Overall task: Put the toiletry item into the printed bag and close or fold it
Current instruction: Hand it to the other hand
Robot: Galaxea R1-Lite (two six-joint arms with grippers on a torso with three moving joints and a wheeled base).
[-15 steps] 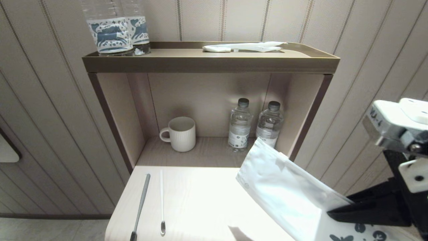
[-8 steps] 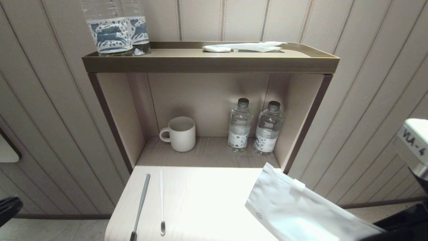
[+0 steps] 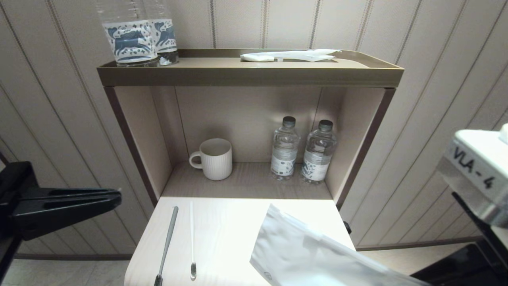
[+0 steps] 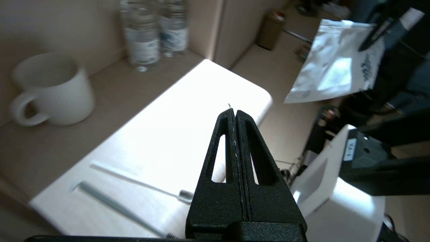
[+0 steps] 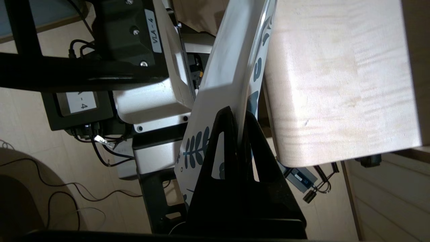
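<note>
The printed bag [image 3: 309,258] is held in the air above the front right corner of the bench [image 3: 222,238], tilted, with its upper corner toward the shelf unit. In the head view mostly its plain white side shows; in the right wrist view the blue leaf prints [image 5: 196,149] are visible on it. The right end effector [image 5: 238,116] pinches the bag between its two black fingers, which are pressed on the bag's lower part, beside the bench edge.

The left end effector [image 3: 115,198] is at the left side, beside the bench and level, pointing toward it. Its fingers are pressed together and hold nothing; in the left wrist view they meet in one thin line [image 4: 234,114].

On the bench, near its left front, lie two thin toiletry items side by side: a grey stick [image 3: 166,244] and a white stick with a small brush tip [image 3: 192,238]. They do not touch each other.

Behind the bench, in the open shelf niche, stand a white ribbed mug [image 3: 214,159] and two small water bottles [image 3: 303,151] close together. On top of the shelf unit stand two bottles with blue printed labels [image 3: 139,37] at the left and a plain white flat packet [image 3: 289,55] at the right.
</note>
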